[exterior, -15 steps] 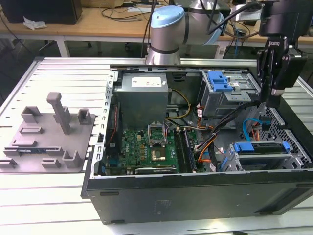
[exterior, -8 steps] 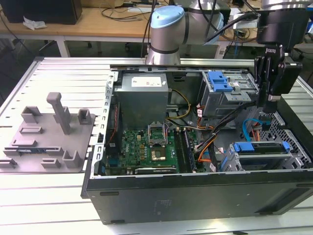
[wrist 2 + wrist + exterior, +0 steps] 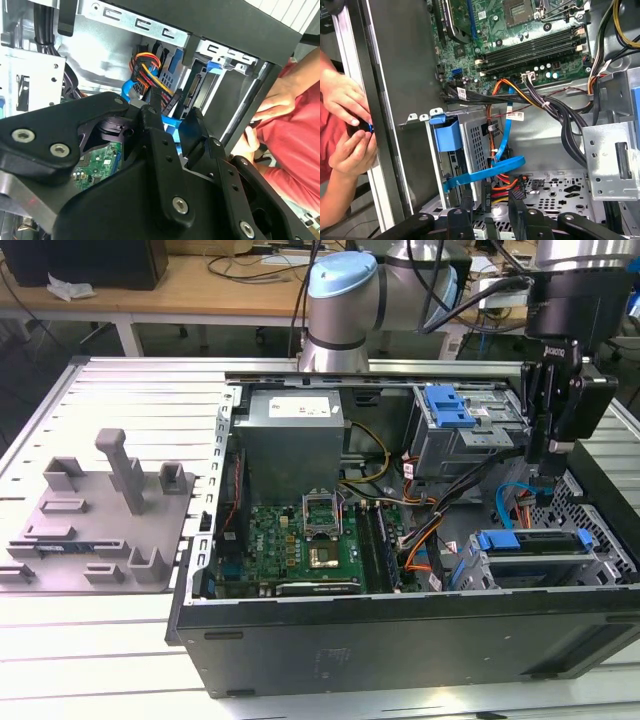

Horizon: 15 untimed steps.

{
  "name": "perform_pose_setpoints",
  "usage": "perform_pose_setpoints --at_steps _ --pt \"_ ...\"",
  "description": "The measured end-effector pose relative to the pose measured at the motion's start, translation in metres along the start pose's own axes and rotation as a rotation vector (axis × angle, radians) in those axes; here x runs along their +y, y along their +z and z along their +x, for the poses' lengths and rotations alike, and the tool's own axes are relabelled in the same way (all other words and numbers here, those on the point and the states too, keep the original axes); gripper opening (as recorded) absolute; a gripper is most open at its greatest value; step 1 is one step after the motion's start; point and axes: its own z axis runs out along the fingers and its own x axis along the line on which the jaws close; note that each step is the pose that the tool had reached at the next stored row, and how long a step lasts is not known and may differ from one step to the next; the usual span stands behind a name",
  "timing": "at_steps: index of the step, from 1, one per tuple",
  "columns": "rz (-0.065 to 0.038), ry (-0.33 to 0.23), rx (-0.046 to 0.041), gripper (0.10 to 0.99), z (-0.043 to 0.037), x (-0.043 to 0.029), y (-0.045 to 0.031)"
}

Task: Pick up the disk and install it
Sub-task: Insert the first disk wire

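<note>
The disk [image 3: 530, 544], a grey drive in a bright blue carrier, lies in the drive cage at the exterior view's lower right of the open computer case [image 3: 400, 640]. Its blue carrier end [image 3: 449, 136] shows in the cage in the first wrist view. My gripper [image 3: 545, 462] hangs over the case's right side, above and behind the disk and apart from it. Its black fingers [image 3: 467, 207] stand open, with cables showing in the gap and nothing held. In the second wrist view the gripper [image 3: 174, 122] points down at the blue cable and the cage.
A grey fixture tray [image 3: 95, 530] with upright posts lies left of the case. A blue latch on a grey metal bay [image 3: 447, 406] sits at the case's back. Bundled cables [image 3: 510, 150] cross under the gripper. A person's hands [image 3: 345, 125] work at the case wall.
</note>
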Motion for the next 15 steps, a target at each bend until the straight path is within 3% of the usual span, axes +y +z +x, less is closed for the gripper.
perform_pose_setpoints --at_steps 7,8,9,15 --pt "0.0 0.0 0.0 0.416 -0.0012 0.0004 0.0041" --pt "0.0 0.0 -0.0001 0.404 -0.0014 0.0004 0.0045" --pt "0.0 0.0 -0.0001 0.329 -0.0016 0.0005 0.0049" --pt "0.0 0.0 -0.0003 0.329 -0.0015 0.0005 0.0062"
